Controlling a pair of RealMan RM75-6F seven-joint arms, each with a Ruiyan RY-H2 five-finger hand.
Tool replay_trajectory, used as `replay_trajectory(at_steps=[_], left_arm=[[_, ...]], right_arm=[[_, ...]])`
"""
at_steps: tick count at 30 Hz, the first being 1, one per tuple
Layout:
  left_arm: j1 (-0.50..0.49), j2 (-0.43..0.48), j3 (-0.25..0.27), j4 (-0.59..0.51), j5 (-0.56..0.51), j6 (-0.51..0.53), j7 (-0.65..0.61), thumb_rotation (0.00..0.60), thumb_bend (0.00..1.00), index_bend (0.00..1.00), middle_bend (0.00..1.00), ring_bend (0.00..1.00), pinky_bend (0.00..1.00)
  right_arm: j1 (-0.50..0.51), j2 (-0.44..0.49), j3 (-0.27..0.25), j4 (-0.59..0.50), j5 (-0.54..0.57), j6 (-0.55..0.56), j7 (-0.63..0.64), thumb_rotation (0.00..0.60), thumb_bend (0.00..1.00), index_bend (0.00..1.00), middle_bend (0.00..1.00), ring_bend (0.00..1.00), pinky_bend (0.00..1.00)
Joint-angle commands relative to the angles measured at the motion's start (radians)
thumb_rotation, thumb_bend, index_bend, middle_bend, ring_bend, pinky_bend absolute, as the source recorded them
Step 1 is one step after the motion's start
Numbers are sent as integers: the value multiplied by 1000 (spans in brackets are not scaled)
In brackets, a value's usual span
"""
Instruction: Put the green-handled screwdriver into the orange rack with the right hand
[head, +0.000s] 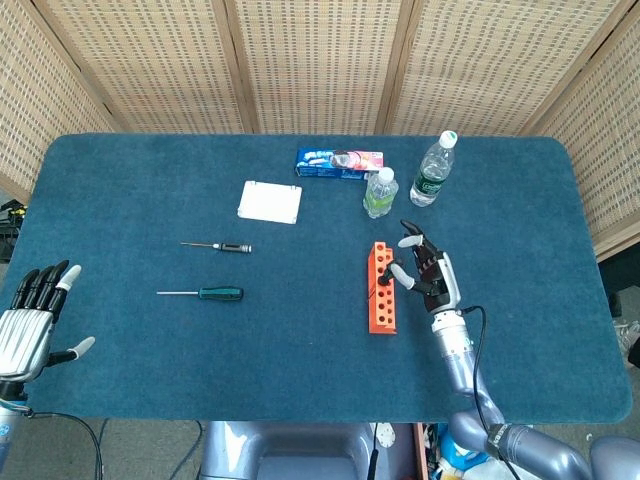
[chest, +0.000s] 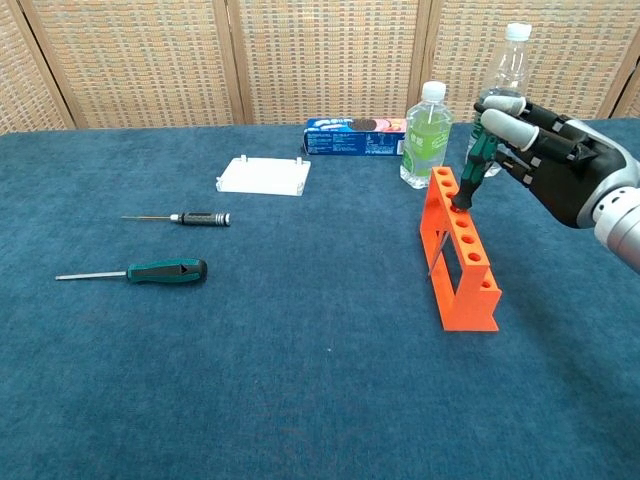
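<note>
The orange rack (head: 381, 303) (chest: 472, 291) stands right of the table's middle. My right hand (head: 428, 276) (chest: 562, 168) is at its far end and pinches a green-handled screwdriver (chest: 472, 171) that stands tilted in one of the far holes. The shaft (chest: 437, 254) shows through the rack's side opening. A second green-handled screwdriver (head: 218, 293) (chest: 165, 271) lies flat on the left part of the cloth. My left hand (head: 30, 320) hangs off the front left edge, fingers apart and holding nothing.
A black-handled screwdriver (head: 233, 247) (chest: 203, 217) lies behind the loose green one. A white box (head: 270, 202) (chest: 264, 175), a cookie pack (head: 339, 160), a green bottle (head: 380, 191) (chest: 424, 135) and a clear bottle (head: 433, 168) stand at the back.
</note>
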Motion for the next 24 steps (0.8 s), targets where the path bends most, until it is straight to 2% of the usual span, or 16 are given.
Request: replay_trajectory(at_steps=[1,24], left_arm=[[0,0,0,0,0,0,0,600,0,0,0,0,0],[-1,-2,3,-5,8,2,7,600,0,0,0,0,0]], right_arm=[[-1,0,-1,-1,-1,1,0,600,195,433,125,0,0],[-37,60,-61,-49,-49,11,30,600,195,385,125,0,0]])
